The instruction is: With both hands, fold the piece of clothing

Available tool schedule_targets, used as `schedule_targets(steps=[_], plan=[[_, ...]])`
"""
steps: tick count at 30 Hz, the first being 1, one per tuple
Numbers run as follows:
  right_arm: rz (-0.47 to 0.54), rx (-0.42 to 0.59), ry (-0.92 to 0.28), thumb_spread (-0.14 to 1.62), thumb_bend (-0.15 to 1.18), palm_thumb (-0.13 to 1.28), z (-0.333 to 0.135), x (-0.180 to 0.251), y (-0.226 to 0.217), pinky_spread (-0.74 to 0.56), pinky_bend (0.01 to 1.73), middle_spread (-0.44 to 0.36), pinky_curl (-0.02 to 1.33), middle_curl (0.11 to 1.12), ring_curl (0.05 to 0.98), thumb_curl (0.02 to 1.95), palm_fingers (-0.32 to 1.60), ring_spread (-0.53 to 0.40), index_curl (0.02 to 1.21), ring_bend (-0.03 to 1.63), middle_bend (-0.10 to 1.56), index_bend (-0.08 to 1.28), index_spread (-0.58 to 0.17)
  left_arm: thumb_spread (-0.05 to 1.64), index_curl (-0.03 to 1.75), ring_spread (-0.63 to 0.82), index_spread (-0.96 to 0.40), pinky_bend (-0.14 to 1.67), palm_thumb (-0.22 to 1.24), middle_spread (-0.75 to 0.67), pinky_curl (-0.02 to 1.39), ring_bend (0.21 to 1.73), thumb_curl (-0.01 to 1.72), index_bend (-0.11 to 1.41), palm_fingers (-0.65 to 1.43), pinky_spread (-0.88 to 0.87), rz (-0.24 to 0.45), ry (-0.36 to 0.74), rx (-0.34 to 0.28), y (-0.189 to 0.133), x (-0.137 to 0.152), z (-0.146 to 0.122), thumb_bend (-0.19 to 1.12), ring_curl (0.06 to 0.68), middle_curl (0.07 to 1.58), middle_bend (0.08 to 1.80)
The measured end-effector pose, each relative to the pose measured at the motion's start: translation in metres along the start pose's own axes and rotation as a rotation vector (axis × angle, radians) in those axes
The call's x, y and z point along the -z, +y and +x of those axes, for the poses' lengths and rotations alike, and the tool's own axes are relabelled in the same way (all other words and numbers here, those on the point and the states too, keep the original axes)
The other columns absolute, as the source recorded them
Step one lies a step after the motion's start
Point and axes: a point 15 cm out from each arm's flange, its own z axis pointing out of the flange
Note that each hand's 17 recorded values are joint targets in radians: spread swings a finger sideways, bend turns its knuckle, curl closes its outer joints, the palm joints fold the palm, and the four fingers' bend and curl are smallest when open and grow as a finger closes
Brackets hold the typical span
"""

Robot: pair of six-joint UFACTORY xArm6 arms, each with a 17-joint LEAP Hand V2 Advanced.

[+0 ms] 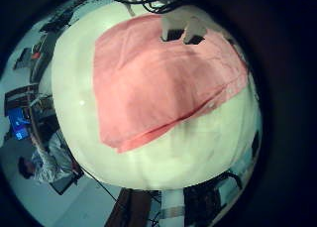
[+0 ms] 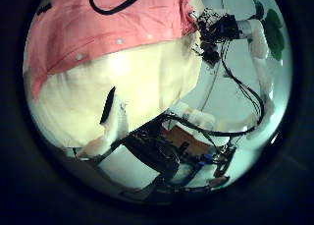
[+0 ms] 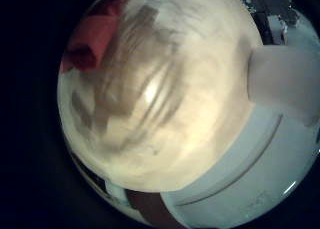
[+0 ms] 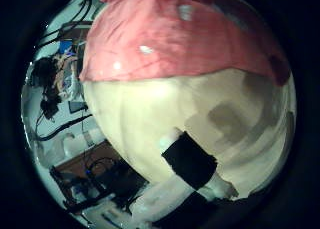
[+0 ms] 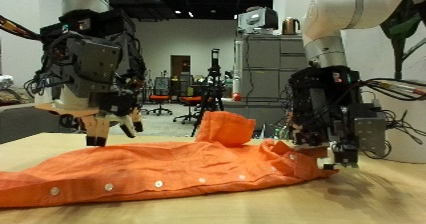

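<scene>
shirt: orange shirt lies spread on the desk, one end bunched up | left robot hand hovers above, fingers relaxed, empty | right robot hand at the bunched end (grip hidden, cannot tell) | palm views alone show the shirt's full outline

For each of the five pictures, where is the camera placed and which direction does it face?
Outside view: at table height, facing both arms; left hand and right hand hang above the orange shirt.
Left little-finger view: high, looking down at the shirt on the table.
Left thumb view: down at shirt; own finger shows.
Right little-finger view: close to the table.
Right thumb view: down at shirt.
Shared: the shirt.
</scene>
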Motion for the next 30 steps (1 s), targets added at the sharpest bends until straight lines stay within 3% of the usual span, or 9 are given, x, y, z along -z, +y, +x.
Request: schedule_targets(steps=[7, 18, 23, 25, 30], plan=[[-0.056, -0.024, -0.023, 1.42, -0.01, 0.36, 0.001, -0.007, 0.013, 0.23, 0.24, -0.104, 0.25, 0.34, 0.201, 0.2, 0.2, 0.105, 0.38, 0.21, 0.23, 0.21, -0.334, 1.14, 0.35, 0.47, 0.11, 0.36, 0.57, 0.3, 0.31, 0.53, 0.41, 0.17, 0.04, 0.42, -0.001, -0.019, -0.006, 0.003, 0.004, -0.004, -0.02, 0.201, 0.32, 0.19], [0.061, -0.072, 0.014, 1.41, -0.01, 0.35, 0.023, 0.052, 0.029, 0.25, 0.22, -0.059, 0.28, 0.33, 0.206, 0.2, 0.2, 0.111, 0.36, 0.19, 0.19, 0.18, -0.339, 1.14, 0.34, 0.47, 0.11, 0.35, 0.57, 0.29, 0.31, 0.53, 0.41, 0.17, 0.05, 0.42, 0.012, -0.024, -0.004, 0.011, 0.014, -0.004, -0.02, 0.203, 0.31, 0.18], [0.078, -0.072, 0.024, 1.34, 0.0, 0.43, 0.023, 0.062, 0.03, 0.25, 0.25, -0.051, 0.29, 0.32, 0.224, 0.23, 0.16, 0.121, 0.33, 0.23, 0.17, 0.15, -0.365, 1.14, 0.34, 0.47, 0.11, 0.34, 0.56, 0.29, 0.31, 0.53, 0.41, 0.17, 0.05, 0.42, 0.025, -0.022, -0.008, 0.02, 0.018, -0.001, -0.02, 0.204, 0.31, 0.18], [0.074, -0.063, 0.025, 1.21, -0.01, 0.46, 0.022, 0.06, 0.029, 0.25, 0.3, -0.06, 0.31, 0.3, 0.24, 0.26, 0.09, 0.134, 0.31, 0.26, 0.16, 0.14, -0.379, 1.14, 0.34, 0.47, 0.11, 0.34, 0.56, 0.3, 0.31, 0.52, 0.41, 0.17, 0.05, 0.42, 0.022, -0.024, -0.007, 0.025, 0.016, -0.001, -0.02, 0.202, 0.31, 0.18], [0.017, -0.003, 0.051, 1.09, -0.03, 0.46, 0.004, 0.038, 0.012, 0.25, 0.34, -0.047, 0.33, 0.3, 0.246, 0.27, 0.05, 0.147, 0.29, 0.27, 0.18, 0.15, -0.384, 1.14, 0.34, 0.47, 0.11, 0.34, 0.56, 0.29, 0.31, 0.52, 0.4, 0.17, 0.05, 0.42, 0.035, -0.029, -0.007, 0.03, 0.021, 0.0, -0.02, 0.202, 0.3, 0.18]])
